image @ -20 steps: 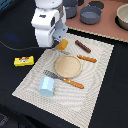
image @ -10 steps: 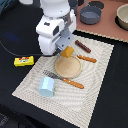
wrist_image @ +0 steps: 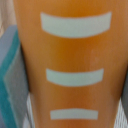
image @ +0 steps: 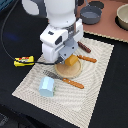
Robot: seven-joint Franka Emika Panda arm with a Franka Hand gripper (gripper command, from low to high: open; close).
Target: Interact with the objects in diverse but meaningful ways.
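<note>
We see the bread loaf (image: pixel 73 60) over the round wooden plate (image: pixel 70 71), under the arm; our claw (image: pixel 69 56) seems clamped on it. The blue carton (image: pixel 47 86) stands near that plate, the sausage (image: pixel 84 47) beyond it

The arm (image: pixel 50 12) is glossy white with rounded casings, a boxy white wrist housing (image: pixel 60 41), and dark joint seams.
</note>
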